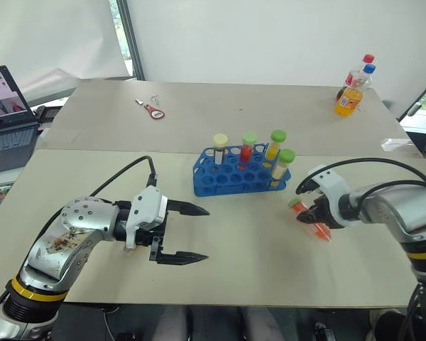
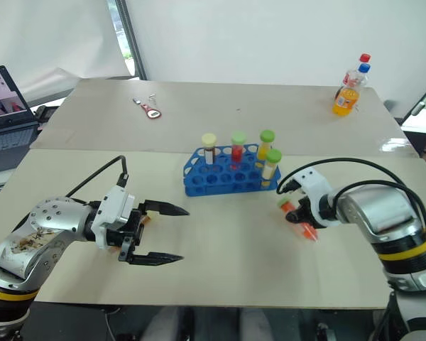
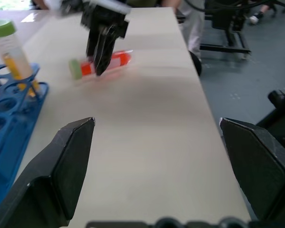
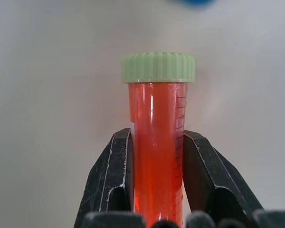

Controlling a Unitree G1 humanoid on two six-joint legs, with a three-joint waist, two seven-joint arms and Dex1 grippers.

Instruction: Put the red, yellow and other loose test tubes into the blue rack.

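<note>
The blue rack [image 1: 231, 174] stands mid-table with several capped tubes upright in it: one cream-capped with dark liquid, one red [image 1: 248, 148], two yellow. To its right a red test tube with a green cap [image 4: 157, 118] is held just above the tabletop. My right gripper [image 1: 314, 215] is shut on this tube's middle, a finger on each side. The same tube [image 3: 115, 61] and grip also show in the left wrist view. My left gripper [image 1: 190, 233] hovers over the near left of the table, open and holding nothing, pointing toward the rack's side.
Two drink bottles [image 1: 351, 92] stand at the far right of the back table. A red-handled tool [image 1: 151, 110] lies at the back left. A laptop [image 1: 7, 114] sits off the table's left edge. A seam runs between the two tables behind the rack.
</note>
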